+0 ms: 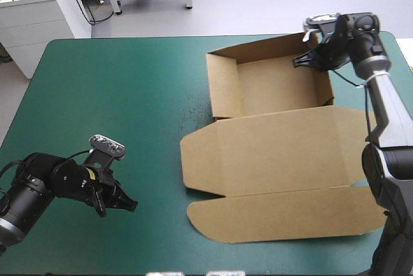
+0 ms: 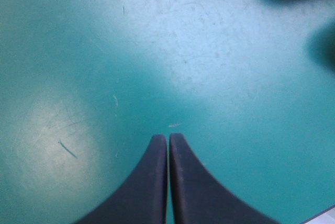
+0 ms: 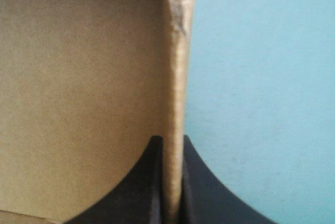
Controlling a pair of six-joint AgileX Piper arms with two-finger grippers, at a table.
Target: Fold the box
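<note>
The brown box [image 1: 277,134] lies right of the table's middle as an open tray with raised walls at the far side and its lid spread flat toward the near edge. My right gripper [image 1: 308,60] is at the tray's right wall near the far right corner, shut on that wall. In the right wrist view the wall's top edge [image 3: 175,77] runs straight out from between the black fingers [image 3: 152,182], tray floor on one side, teal-green cover on the other. My left gripper [image 1: 126,204] rests low over bare cover at the near left, shut and empty, its fingers [image 2: 152,182] meeting.
The teal-green cover [image 1: 116,95] stretches bare across the left half of the table. The lid's front flap [image 1: 284,215] reaches close to the near right edge. A white cabinet [image 1: 39,11] stands beyond the far left corner.
</note>
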